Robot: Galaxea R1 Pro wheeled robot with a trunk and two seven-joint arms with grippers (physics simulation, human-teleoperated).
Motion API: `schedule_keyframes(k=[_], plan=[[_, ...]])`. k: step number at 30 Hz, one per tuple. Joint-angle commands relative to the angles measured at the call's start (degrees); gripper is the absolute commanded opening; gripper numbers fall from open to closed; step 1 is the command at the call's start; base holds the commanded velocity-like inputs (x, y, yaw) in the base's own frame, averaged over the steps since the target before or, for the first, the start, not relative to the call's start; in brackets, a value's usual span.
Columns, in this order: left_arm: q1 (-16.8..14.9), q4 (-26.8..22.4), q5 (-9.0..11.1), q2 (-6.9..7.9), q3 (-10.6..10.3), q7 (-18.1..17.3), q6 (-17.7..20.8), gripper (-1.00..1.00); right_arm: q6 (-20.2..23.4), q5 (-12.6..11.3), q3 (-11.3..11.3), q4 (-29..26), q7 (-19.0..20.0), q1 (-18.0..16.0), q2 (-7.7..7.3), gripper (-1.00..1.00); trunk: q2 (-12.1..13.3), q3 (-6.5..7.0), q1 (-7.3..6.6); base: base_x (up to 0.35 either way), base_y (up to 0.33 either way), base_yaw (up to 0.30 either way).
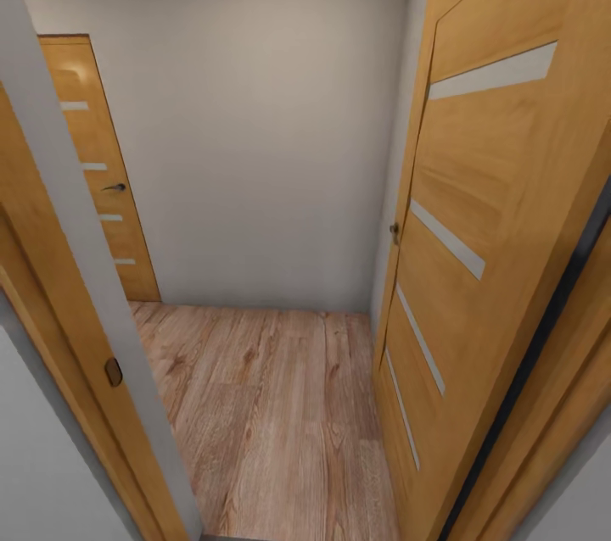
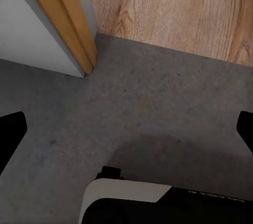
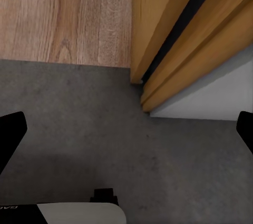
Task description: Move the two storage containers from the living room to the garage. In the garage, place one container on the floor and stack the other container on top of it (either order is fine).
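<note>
Head view: a doorway onto a wood floor (image 1: 271,422) is faced. Both tools, left (image 2: 126,129) and right (image 3: 126,129), are spread open, empty, above concrete (image 2: 158,113). No container is seen; carrying remains, by judgement.

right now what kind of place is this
Probably a doorway between rooms: an open wooden door stands at the right, wood-plank floor runs ahead to a closed door, and grey concrete lies under the grippers.

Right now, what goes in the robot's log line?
place: doorway | ahead: wood floor, open door | under tools: grey floor | tools: open, empty
</note>
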Motion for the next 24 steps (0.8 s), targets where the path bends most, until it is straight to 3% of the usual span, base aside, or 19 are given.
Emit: schedule_keyframes(k=[1,24], plan=[[-0.11,0.23,-0.08,0.0,0.14,0.17,-0.38,1.0,-0.18,0.08,0.15,0.07,-0.24,-0.06,0.0,1.0,-0.11,-0.12,0.03,0.0,0.0,0.0],[-0.11,0.23,-0.08,-0.01,0.14,0.17,-0.38,1.0,-0.13,-0.07,0.16,0.07,-0.24,-0.06,0.0,1.0,-0.11,-0.12,0.03,0.0,0.0,0.0]])
